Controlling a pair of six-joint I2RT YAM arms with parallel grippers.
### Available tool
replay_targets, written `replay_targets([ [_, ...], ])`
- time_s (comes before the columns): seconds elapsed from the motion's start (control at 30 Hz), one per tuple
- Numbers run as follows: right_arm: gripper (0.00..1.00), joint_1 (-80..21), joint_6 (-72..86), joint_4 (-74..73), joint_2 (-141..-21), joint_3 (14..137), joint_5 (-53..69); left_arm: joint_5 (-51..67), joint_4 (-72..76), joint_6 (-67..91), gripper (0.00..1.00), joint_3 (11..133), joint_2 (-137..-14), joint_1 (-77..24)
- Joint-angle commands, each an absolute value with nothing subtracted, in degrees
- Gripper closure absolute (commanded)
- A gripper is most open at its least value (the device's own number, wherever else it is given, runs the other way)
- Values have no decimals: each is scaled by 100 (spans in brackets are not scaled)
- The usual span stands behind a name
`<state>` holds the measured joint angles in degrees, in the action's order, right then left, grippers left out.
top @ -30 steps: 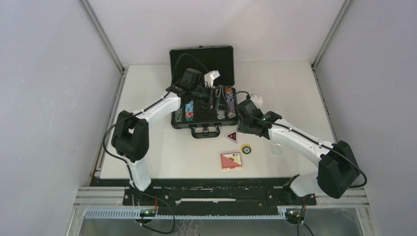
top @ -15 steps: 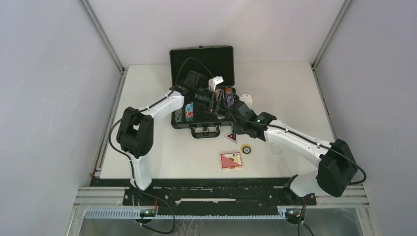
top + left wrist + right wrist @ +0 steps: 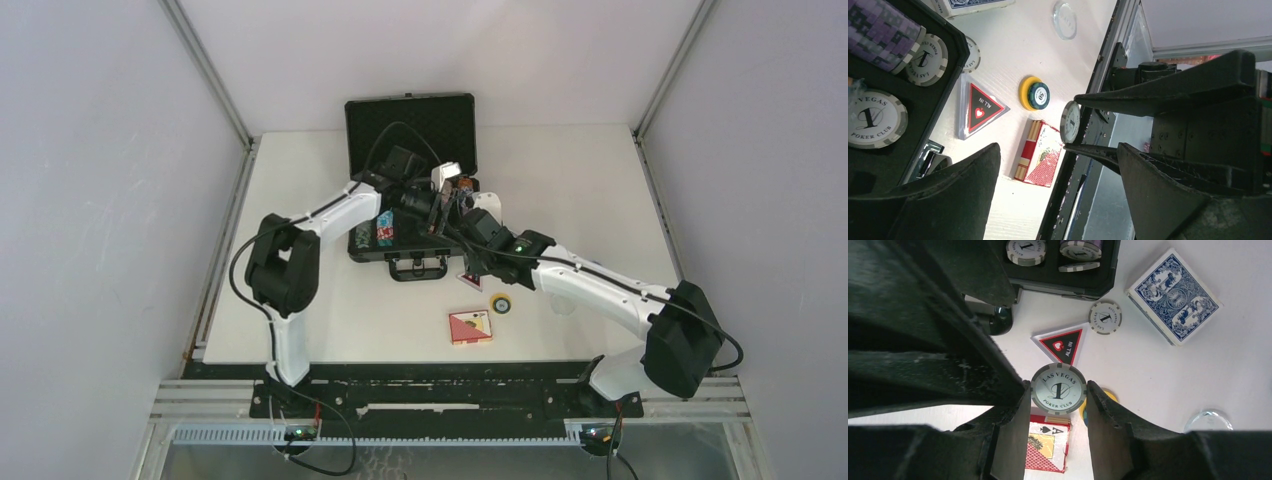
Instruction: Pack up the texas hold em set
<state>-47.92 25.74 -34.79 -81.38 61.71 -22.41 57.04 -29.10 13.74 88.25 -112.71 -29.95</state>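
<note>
The black briefcase (image 3: 410, 130) lies open at the table's back, with rows of chips (image 3: 879, 31) in its foam. My right gripper (image 3: 467, 216) is shut on a grey-white "1" poker chip (image 3: 1058, 388) and holds it above the table by the case's front right corner. My left gripper (image 3: 441, 205) is open and empty. In the left wrist view the held chip (image 3: 1069, 122) shows just beyond its wide-apart jaws. On the table lie a red card deck (image 3: 470, 326), a blue deck (image 3: 1173, 295), a triangular "ALL IN" button (image 3: 468, 279) and a yellow round button (image 3: 500, 302).
A second grey-white chip (image 3: 1105, 317) lies loose on the table beside the case's corner. A clear round disc (image 3: 563, 302) lies right of the yellow button. The case handle (image 3: 418, 268) points toward me. Grey walls enclose the table on three sides.
My right gripper has moved left with the chip, toward the case's right end. My left gripper has moved toward the table's front to meet it, so both now sit close together.
</note>
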Motion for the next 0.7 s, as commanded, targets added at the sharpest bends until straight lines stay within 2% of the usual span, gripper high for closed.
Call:
replay_targets([
  [0.0,59,-4922,2357,-3288,-8121,6468,-2411,5915,-3174,1138,10,9090,-11358,-3098],
  [0.37,58,-5043,2242,-3294,-8165,6607,-2504,6161,-3480,919,12,9179,-11470,-3221],
  [0.67,59,-5088,2190,-3260,-8218,6688,-2535,6274,-3621,855,27,9320,-11643,-3278],
])
